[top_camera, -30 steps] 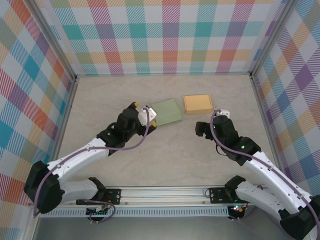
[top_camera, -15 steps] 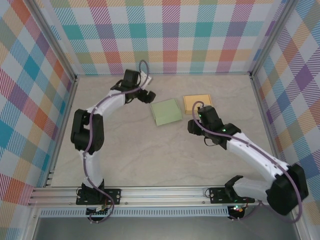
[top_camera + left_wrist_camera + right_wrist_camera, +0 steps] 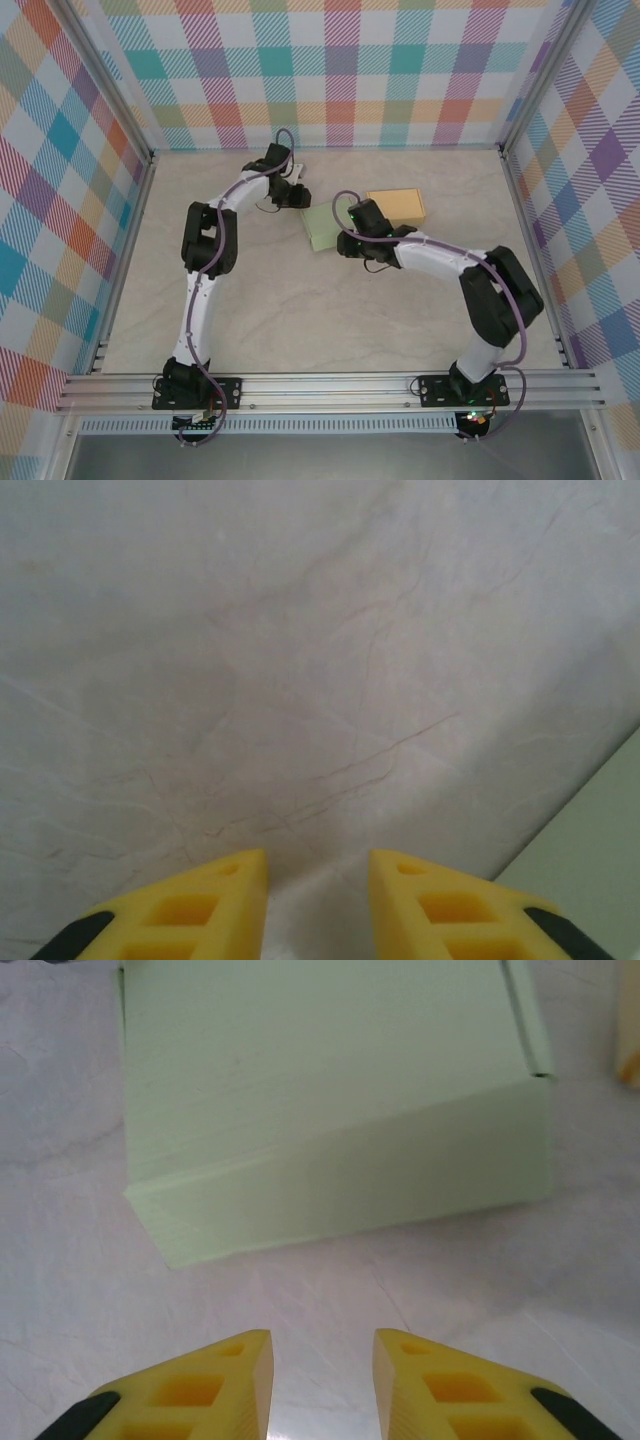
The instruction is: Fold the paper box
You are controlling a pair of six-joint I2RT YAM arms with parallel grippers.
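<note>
The pale green paper box (image 3: 320, 230) lies flat on the table (image 3: 300, 320), a little toward 12 o'clock from the table's middle in the top view. A tan box (image 3: 396, 207) lies near it at 2 o'clock. The table is enclosed at 9, 12 and 3 o'clock by plaid walls (image 3: 340, 70).

The left arm (image 3: 205, 250) is stretched far toward 12 o'clock, and its end is placed at 10 o'clock of the green box, just beside that corner. In the left wrist view the left fingers (image 3: 190, 910) are held low over bare marbled table. They are parted by a narrow gap and nothing is pinched between them. One edge of the green box shows at 4 o'clock of that view, clear of both fingers.

The right arm (image 3: 450, 255) is bent across from 4 o'clock, and its end is carried over the green box's 3 o'clock side, so that part of the box is hidden in the top view. In the right wrist view the right fingers (image 3: 200, 1390) are likewise partly spread, with only bare table seen in the gap and nothing gripped. The green box is found at 12 o'clock of them, apart from the tips by a strip of table. Its top is closed flat and one side wall is turned toward the fingers. The box is set slightly askew to them, with its left corner nearer.
</note>
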